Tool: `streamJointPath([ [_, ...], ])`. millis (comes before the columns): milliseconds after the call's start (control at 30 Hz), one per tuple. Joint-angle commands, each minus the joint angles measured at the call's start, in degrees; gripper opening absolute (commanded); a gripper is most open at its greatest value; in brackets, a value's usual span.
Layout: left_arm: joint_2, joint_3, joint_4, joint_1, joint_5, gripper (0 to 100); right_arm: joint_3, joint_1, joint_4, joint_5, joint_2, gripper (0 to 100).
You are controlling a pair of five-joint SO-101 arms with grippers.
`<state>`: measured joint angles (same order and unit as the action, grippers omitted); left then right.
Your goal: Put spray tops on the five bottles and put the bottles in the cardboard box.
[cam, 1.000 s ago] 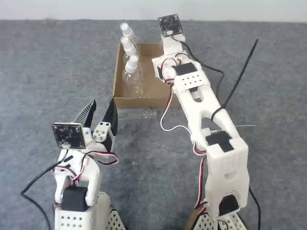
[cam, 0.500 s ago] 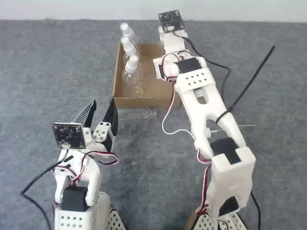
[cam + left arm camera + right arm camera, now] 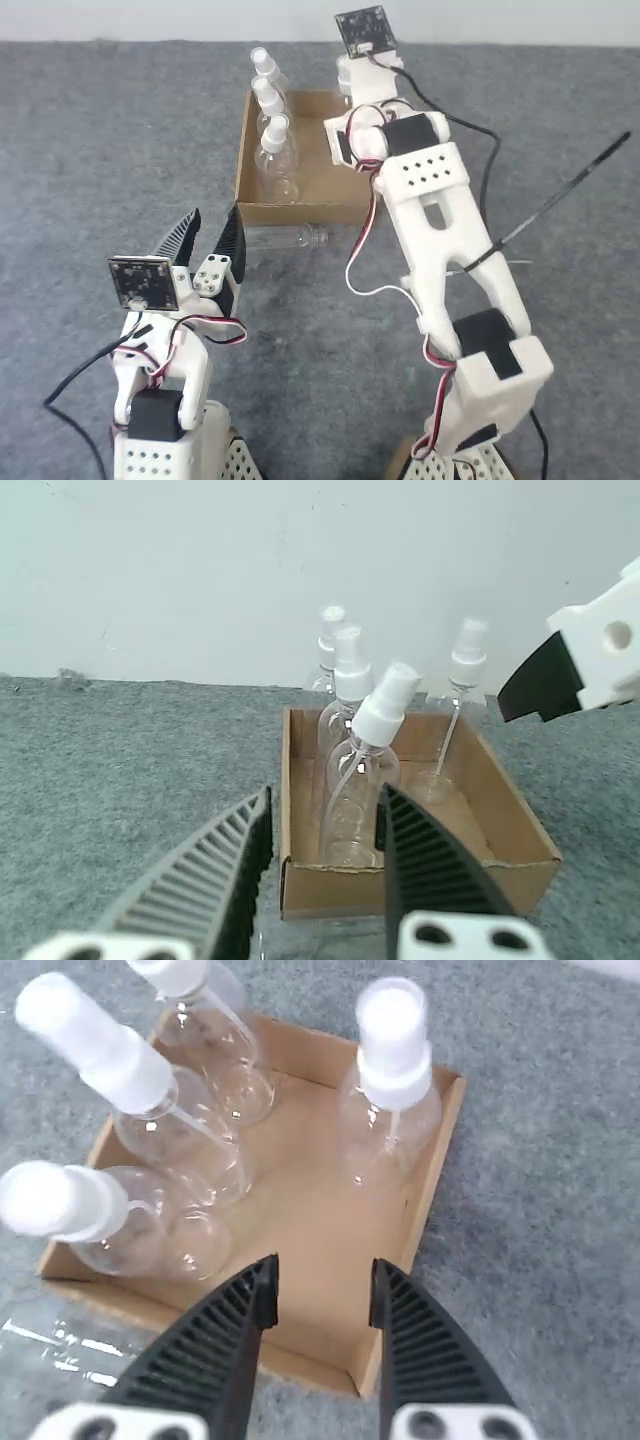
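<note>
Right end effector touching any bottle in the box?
Apart. Right wrist view: the open right end effector hangs over bare box floor, cardboard showing between it and the nearest bottle.

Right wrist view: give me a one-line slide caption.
Open right gripper hovers over the cardboard box, where four spray-topped bottles stand.

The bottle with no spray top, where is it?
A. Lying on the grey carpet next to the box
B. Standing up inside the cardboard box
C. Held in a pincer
A: the bare bottle lies on its side on the carpet, just outside the near wall of the cardboard box.
</note>
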<state>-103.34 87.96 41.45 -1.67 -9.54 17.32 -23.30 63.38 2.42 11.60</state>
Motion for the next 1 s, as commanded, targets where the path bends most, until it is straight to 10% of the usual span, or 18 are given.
streamJointPath([
  [0, -0.44, -4.53, -1.14, -0.18, 0.26, 16, 3.78, -2.33, 2.59, -0.26, -6.02, 9.5],
  [567, -0.44, -11.47, -1.76, -0.79, 0.44, 16, 3.78, -11.12, 14.99, -0.26, -16.92, 9.4],
  [967, -0.44, -7.52, 6.77, -17.41, 0.0, 16, 3.69, -16.13, 21.76, -0.26, -22.46, 9.4],
])
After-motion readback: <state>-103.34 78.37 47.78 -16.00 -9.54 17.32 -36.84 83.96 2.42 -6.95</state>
